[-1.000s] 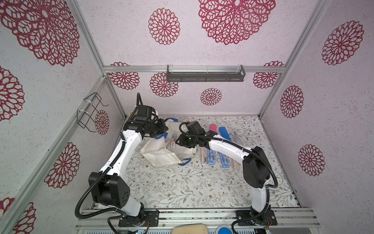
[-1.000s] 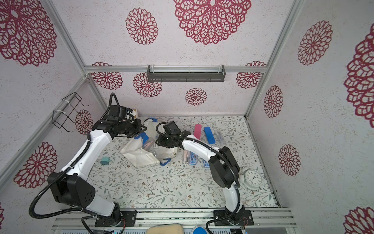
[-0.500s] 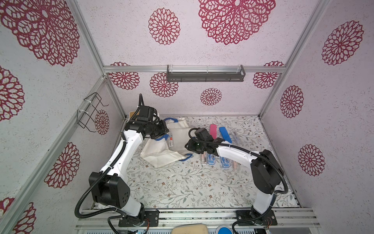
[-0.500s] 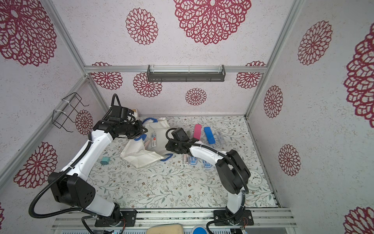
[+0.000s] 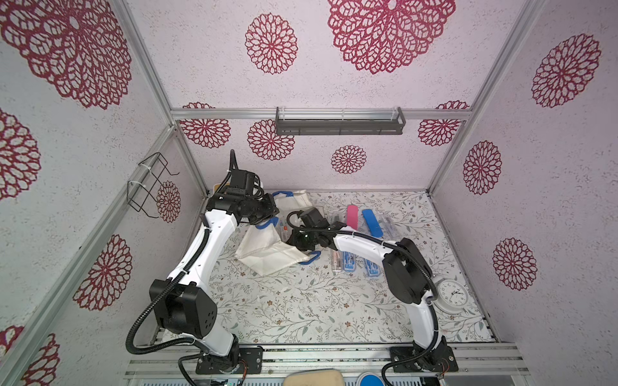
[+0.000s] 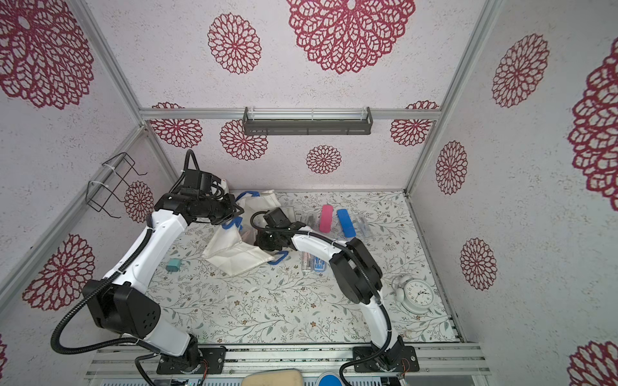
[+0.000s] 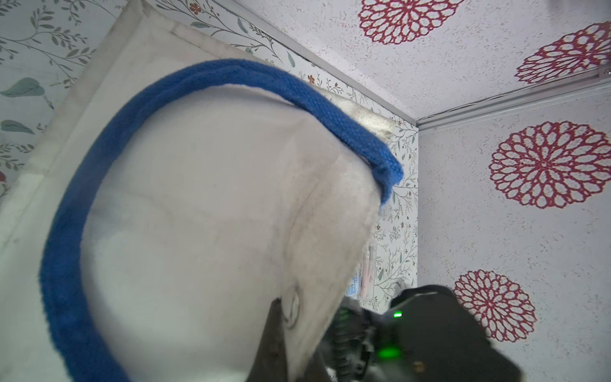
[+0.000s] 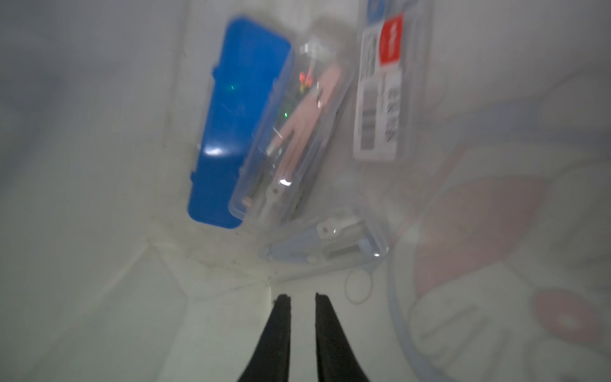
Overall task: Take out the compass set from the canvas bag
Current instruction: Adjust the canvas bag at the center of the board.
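Note:
The cream canvas bag (image 5: 267, 252) (image 6: 234, 255) lies at the back left of the table, its mouth toward the right. My left gripper (image 5: 267, 214) (image 7: 297, 344) is shut on the bag's upper edge by the blue handle (image 7: 66, 264) and holds it lifted. My right gripper (image 5: 294, 239) (image 8: 302, 297) is inside the mouth, its jaws a narrow gap apart with nothing between them. Ahead of it in the bag lie compass sets: a blue-lidded case (image 8: 238, 125), a clear case with a pink compass (image 8: 297, 139), a labelled clear case (image 8: 383, 92) and a pale blue one (image 8: 327, 244).
More compass sets lie on the table right of the bag: a pink case (image 5: 351, 215), a blue case (image 5: 371, 222) and clear cases (image 5: 337, 260) under my right forearm. A white alarm clock (image 5: 451, 295) stands front right. A teal plug (image 6: 173, 265) lies left of the bag.
My right gripper drew back to the right out of the bag, then returned left into its mouth, and its jaws narrowed. My left gripper kept its hold on the bag edge.

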You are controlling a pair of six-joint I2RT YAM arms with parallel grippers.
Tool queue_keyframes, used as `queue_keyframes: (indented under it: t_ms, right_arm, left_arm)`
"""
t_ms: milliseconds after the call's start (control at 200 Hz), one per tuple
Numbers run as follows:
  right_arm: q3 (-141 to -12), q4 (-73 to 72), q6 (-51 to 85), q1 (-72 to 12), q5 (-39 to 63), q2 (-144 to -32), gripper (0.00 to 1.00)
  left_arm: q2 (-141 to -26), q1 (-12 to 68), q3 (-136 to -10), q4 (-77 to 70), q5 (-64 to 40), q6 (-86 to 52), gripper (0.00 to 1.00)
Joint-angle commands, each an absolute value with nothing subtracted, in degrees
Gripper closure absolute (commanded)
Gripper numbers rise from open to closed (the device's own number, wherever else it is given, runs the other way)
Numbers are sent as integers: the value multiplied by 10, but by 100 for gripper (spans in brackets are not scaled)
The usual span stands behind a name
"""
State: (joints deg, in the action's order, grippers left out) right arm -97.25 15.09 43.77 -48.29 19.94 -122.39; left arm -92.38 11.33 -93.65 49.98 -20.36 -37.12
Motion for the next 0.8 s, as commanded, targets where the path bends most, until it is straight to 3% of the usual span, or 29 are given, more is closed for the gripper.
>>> queue_keyframes:
  t_ms: [0,150,340,790]
  right_arm:
    - [-998,196,385,-519,240,-1209,82]
    - [-984,183,397,-515,232,-1211,76]
    - [-943,142,515,-461,203,-1203,55]
    - [-920,63,656,-418,199,-1227,42]
  left_arm:
    - [-932,117,-970,479,-217,-375,100]
    - [-935,121,-967,472,-228,-377,100]
    - [-914,135,-938,462,-240,-372,100]
    - [-861,147,-864,456,-254,-369,100]
